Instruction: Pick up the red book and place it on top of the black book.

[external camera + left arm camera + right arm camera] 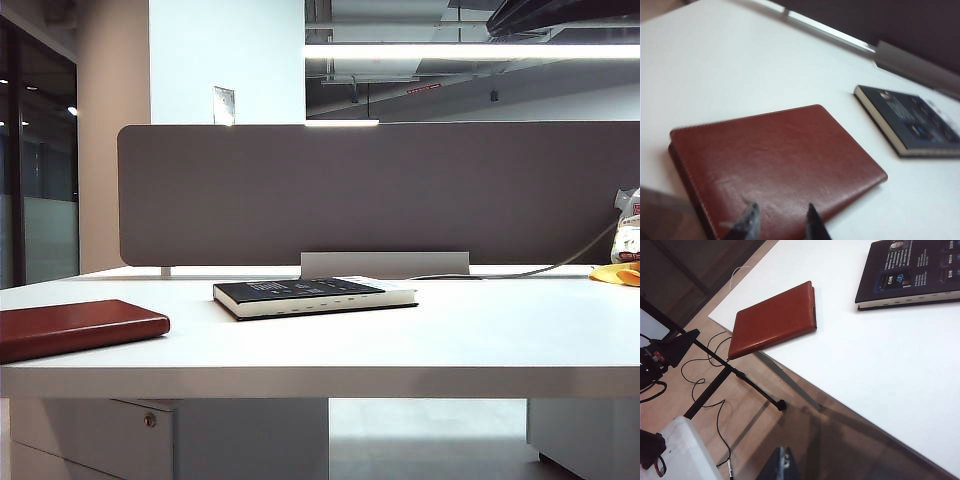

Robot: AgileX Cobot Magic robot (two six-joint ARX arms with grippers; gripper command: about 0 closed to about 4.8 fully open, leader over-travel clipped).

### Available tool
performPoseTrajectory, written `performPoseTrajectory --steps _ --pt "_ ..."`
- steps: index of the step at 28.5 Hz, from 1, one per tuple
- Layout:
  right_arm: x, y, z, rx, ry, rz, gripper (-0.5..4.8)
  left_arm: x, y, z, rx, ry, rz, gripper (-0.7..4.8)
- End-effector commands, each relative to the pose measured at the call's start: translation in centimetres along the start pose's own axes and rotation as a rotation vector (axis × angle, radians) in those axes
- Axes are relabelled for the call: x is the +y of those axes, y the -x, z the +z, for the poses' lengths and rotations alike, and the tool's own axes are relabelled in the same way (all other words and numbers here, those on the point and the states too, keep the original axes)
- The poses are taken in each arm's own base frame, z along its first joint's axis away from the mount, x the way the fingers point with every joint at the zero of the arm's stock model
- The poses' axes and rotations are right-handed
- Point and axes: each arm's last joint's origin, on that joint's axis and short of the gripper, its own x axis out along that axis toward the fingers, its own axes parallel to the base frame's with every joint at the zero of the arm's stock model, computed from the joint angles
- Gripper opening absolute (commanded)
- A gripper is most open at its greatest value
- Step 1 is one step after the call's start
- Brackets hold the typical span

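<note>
The red book [75, 327] lies flat at the left end of the white table [420, 340], one end hanging over the table's edge in the right wrist view [772, 320]. The black book [310, 296] lies flat at the table's middle, apart from it. My left gripper [782, 212] hovers above the near end of the red book [775, 160], open, with nothing between its fingers; the black book [912, 122] shows beyond. My right gripper [782, 462] is shut and empty, off the table over the floor, with the black book [910, 272] far off. Neither gripper shows in the exterior view.
A grey partition [380, 190] stands along the table's back edge. A yellow object [615, 273] and a white bag [628, 225] sit at the far right. Below the table's corner are a black stand [715, 380], loose cables and a white box [675, 450].
</note>
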Motion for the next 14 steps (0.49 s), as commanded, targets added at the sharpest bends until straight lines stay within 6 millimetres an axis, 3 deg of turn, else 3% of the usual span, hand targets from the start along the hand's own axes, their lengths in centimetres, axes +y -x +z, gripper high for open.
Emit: performPoseTrajectory --steps 1,4,8,9,10,12,14 --pt "0.1 0.1 0.2 -0.015 0.014 0.004 -0.02 0.2 -0.1 -0.4 0.027 0.168 0.045 1.21" --pt "0.1 0.1 0.2 -0.014 0.014 0.004 -0.02 0.3 -0.3 -0.6 0.057 0.362 0.067 1.21" --pt "0.1 0.1 0.2 -0.009 0.010 0.002 -0.02 0.6 -0.7 -1.2 0.125 0.463 0.120 1.25" --pt "0.1 0.1 0.2 -0.009 0.010 0.003 -0.02 0.7 -0.9 -1.4 0.145 0.499 0.139 1.48" --pt "0.1 0.1 0.2 -0.008 0.010 0.005 -0.02 0.8 -1.0 -1.7 0.166 0.540 0.170 2.21" --pt "0.1 0.1 0.2 -0.007 0.010 0.006 -0.02 1.0 -1.2 -2.0 0.200 0.617 0.208 3.09" --pt "0.1 0.1 0.1 -0.006 0.009 0.006 -0.02 1.0 -1.3 -2.1 0.211 0.673 0.214 3.09"
